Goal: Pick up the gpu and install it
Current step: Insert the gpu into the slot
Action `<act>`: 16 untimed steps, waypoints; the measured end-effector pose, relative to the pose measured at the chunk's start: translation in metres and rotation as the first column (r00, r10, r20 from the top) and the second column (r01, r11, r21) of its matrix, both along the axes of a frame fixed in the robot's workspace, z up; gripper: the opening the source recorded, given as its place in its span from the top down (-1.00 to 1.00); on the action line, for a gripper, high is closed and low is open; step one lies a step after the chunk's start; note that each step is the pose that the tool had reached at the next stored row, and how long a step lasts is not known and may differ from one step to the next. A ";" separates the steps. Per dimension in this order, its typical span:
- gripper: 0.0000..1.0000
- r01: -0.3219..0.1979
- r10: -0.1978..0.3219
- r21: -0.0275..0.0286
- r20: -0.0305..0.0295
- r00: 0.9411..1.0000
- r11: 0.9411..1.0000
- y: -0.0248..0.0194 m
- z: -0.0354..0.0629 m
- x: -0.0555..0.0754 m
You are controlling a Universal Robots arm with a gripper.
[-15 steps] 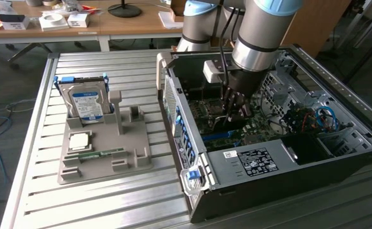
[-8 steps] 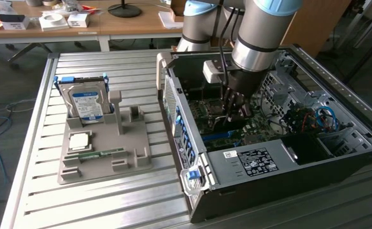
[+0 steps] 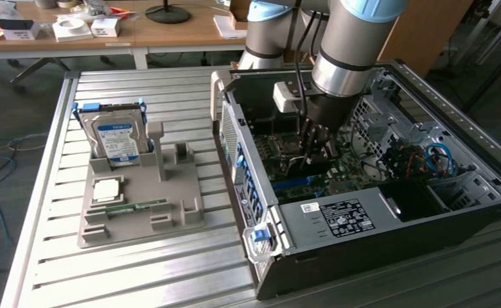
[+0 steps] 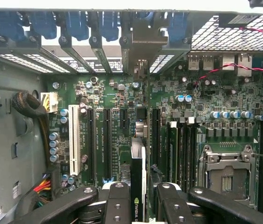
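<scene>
The gpu (image 4: 137, 179) is a thin dark card seen edge-on, with a green logo on its edge. My gripper (image 4: 138, 207) is shut on it, one black finger (image 4: 117, 200) pressed against each side. The card stands upright over the long black expansion slots of the green motherboard (image 4: 108, 93), and its metal bracket (image 4: 143, 37) is still short of the case's rear slot openings. Whether it is seated in a slot I cannot tell. In the exterior view my gripper (image 3: 315, 151) is lowered inside the open computer case (image 3: 345, 218), just above the board.
A white slot (image 4: 74, 140), a bundle of cables (image 4: 28, 105) and the CPU socket (image 4: 227, 172) flank the card. On the exterior view's left, a grey tray (image 3: 139, 224) carries a hard drive (image 3: 117, 138), a square chip (image 3: 106, 188) and a memory stick (image 3: 135, 206).
</scene>
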State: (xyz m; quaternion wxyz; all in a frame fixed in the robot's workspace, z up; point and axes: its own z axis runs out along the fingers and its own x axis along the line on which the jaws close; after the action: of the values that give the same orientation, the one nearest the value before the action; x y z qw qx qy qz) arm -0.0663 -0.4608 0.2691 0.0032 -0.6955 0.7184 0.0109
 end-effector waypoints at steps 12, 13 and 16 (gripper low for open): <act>0.47 0.001 -0.001 0.000 0.000 1.000 1.000 0.0000 -0.0019 -0.001; 0.47 0.001 -0.001 0.000 0.000 1.000 1.000 0.0000 -0.0019 -0.001; 0.47 0.004 -0.004 0.000 0.000 1.000 1.000 0.0000 -0.0021 -0.001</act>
State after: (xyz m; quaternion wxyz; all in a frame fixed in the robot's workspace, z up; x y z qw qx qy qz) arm -0.0669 -0.4608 0.2670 0.0033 -0.6939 0.7199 0.0110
